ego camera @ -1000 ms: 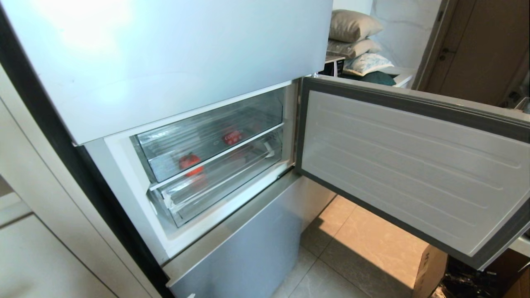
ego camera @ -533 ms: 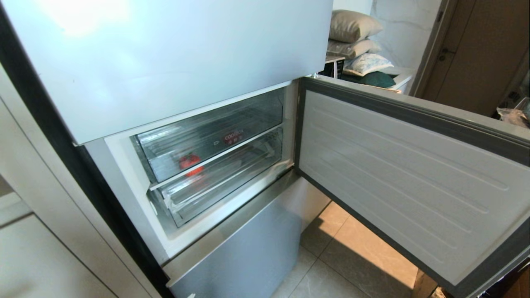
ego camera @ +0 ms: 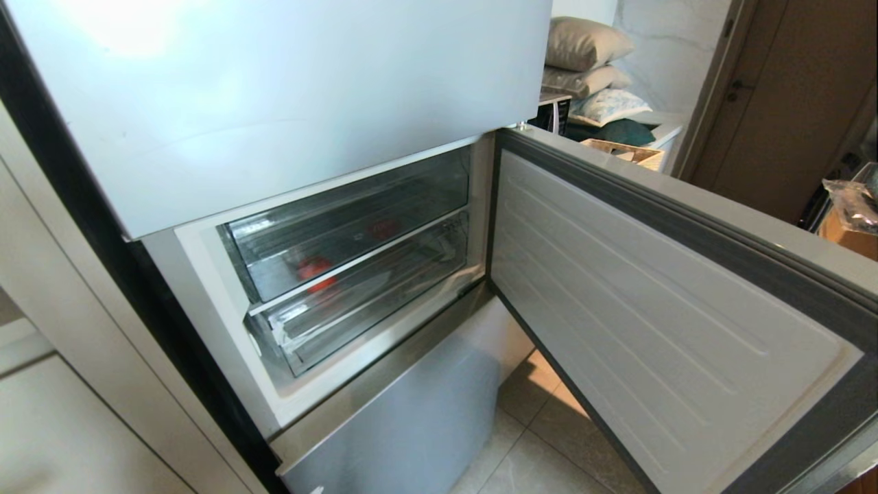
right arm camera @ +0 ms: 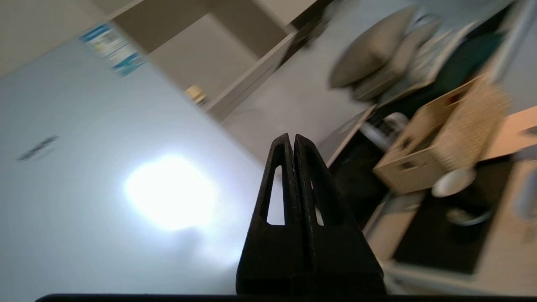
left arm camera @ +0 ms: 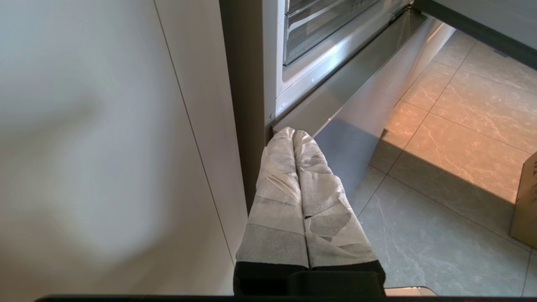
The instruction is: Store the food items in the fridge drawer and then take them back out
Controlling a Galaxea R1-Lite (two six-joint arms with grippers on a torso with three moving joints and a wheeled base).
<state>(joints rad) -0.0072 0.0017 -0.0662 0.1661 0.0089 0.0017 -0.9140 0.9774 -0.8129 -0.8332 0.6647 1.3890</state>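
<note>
Right claw (right arm camera: 292,140): raised, aimed at upper fridge door (right arm camera: 126,167), fingers pressed together, nothing held. Left claw (left arm camera: 293,133): parked low beside fridge base, taped fingers together, nothing held. Food items (ego camera: 314,268) inside upper clear fridge drawer (ego camera: 357,223), pushed in; compartment door (ego camera: 658,309) swung open.

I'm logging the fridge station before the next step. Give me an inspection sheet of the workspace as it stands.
Surface: tiled floor before the fridge; a counter in view beyond.
Job's things: red food item behind the clear front of the upper fridge drawer; a second red patch is too dim to identify.
Clutter: cardboard box on the floor.
Grippers: left pincer shut, empty, low beside the fridge; right pincer shut, empty, facing the upper fridge door.
Cables: nothing seen.
Surroundings: middle door open; pillows beyond.
</note>
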